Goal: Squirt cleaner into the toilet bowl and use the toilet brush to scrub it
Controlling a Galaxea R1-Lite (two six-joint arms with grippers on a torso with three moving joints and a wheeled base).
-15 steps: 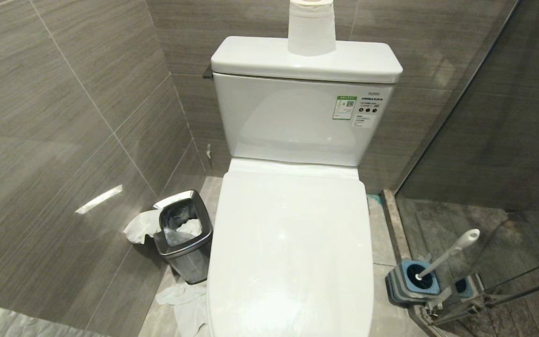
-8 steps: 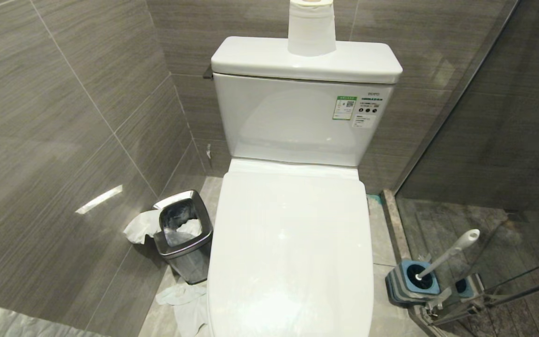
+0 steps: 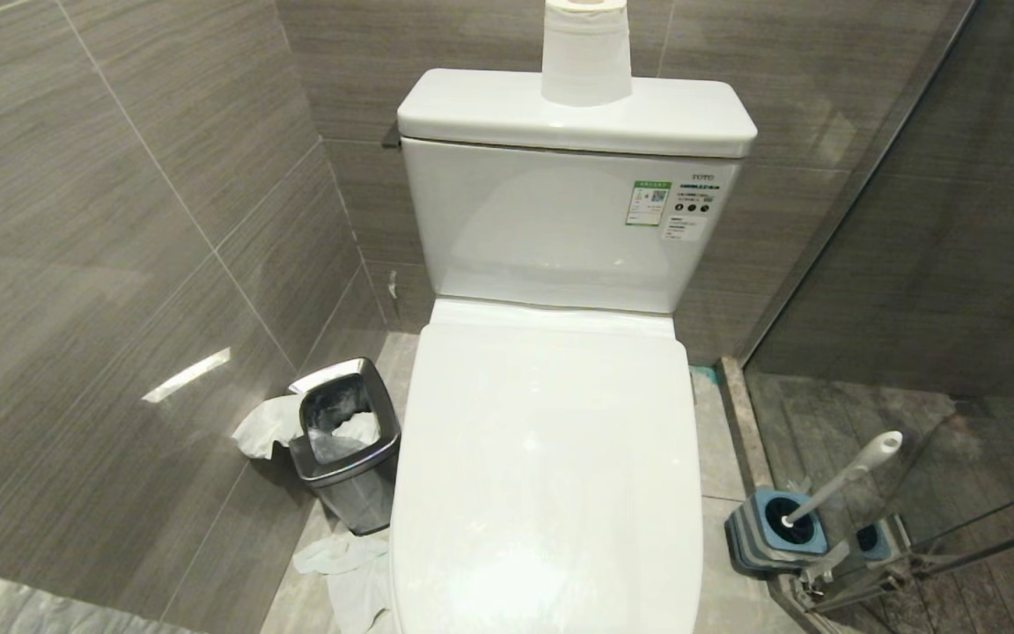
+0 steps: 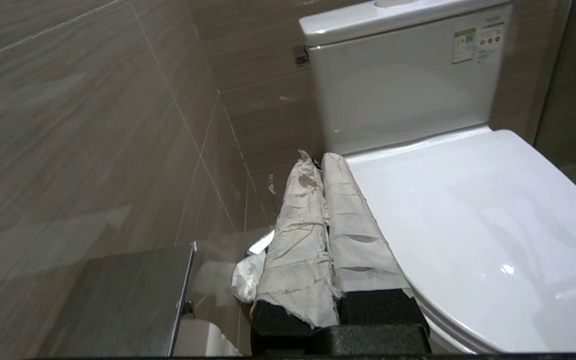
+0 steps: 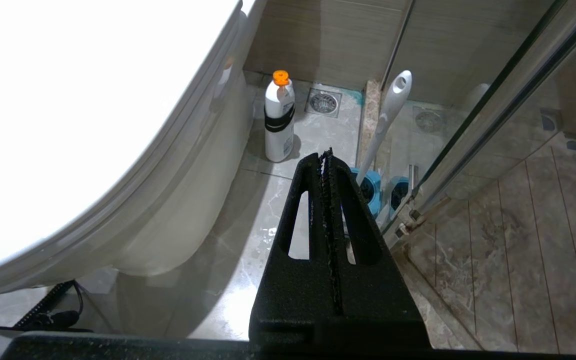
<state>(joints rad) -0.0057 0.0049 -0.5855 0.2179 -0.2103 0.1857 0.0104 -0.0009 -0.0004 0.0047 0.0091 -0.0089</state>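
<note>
A white toilet is seen from above with its lid (image 3: 547,467) lowered, so the toilet bowl itself is hidden beneath it. Behind the lid stands the tank (image 3: 560,220), marked with a green-and-white sticker, and a roll of toilet paper (image 3: 586,53) is set upright on the tank's top.

The toilet brush (image 3: 841,480) is seen on the floor to the toilet's right, its slim white handle leaning out of a square blue-and-grey holder (image 3: 775,528) just beside a glass shower partition (image 3: 956,264). In the right wrist view a white bottle with an orange cap (image 5: 279,117) is shown standing on the floor tiles close to the toilet's base, between the toilet and the brush (image 5: 388,120).

The right gripper (image 5: 326,152) is held above the floor, its black fingers pressed together with nothing between them; the brush holder lies just past its tip, and the bottle is a little further off.

The left gripper (image 4: 317,160), its fingers wrapped in pale tape and pressed together on nothing, is held beside the left edge of the lid (image 4: 468,225), pointing toward the tank (image 4: 398,85).

A small steel waste bin (image 3: 344,440) is placed on the floor to the toilet's left, with crumpled white paper (image 3: 340,563) lying around it.
</note>
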